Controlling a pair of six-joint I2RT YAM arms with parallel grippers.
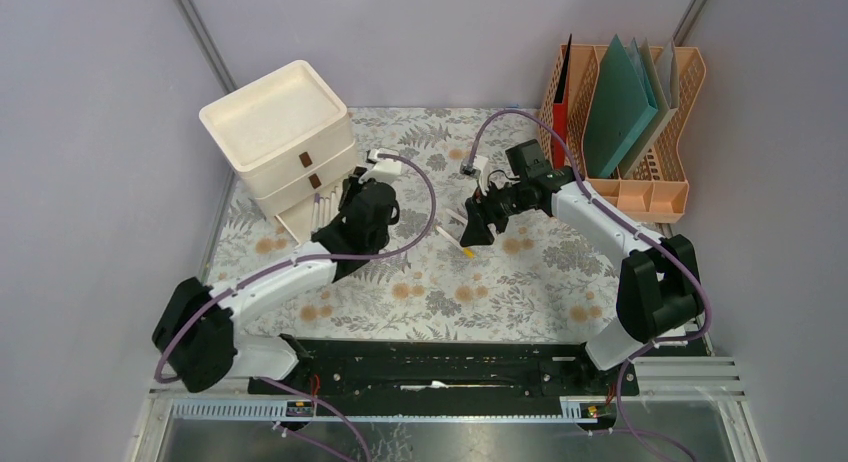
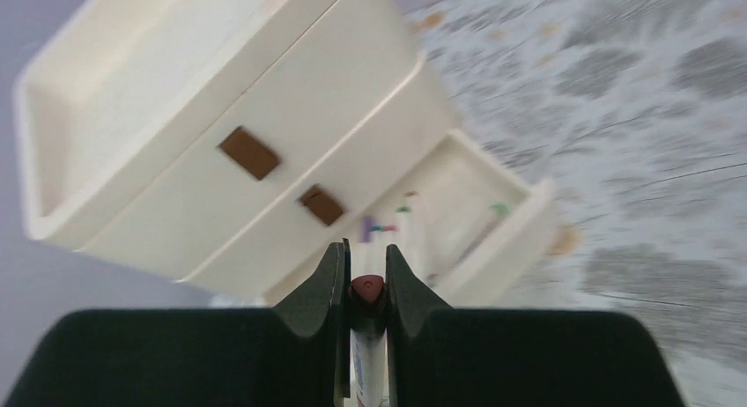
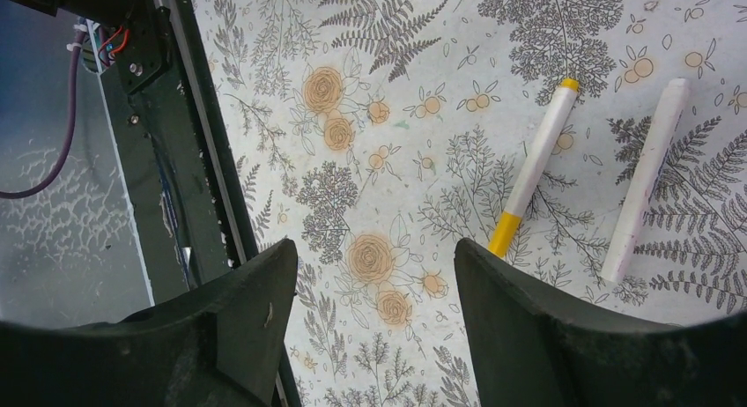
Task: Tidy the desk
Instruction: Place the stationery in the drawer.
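Left pincer [image 2: 364,255] grips red-capped marker [image 2: 368,288] near open drawer [image 2: 506,235].
Align it lengthwise, then release; right pincer [image 3: 370,248] hangs wide.

Pale lilac-grey wall panels [image 1: 90,132] close in the space on the left, back and right, plain and matte. Two grey metal struts climb the back corners, the left strut [image 1: 207,37] and the right strut [image 1: 697,12], both leaning outward in the top view. The counter [image 1: 540,282] spans the space between the panels, under a pale cloth printed with grey ferns and tan flowers. A black rail [image 1: 450,367] lines its near edge, with a ribbed silver frame [image 1: 450,409] just beyond and a dull grey surface [image 1: 450,440] lower still. The light is soft and even, leaving only faint shadows
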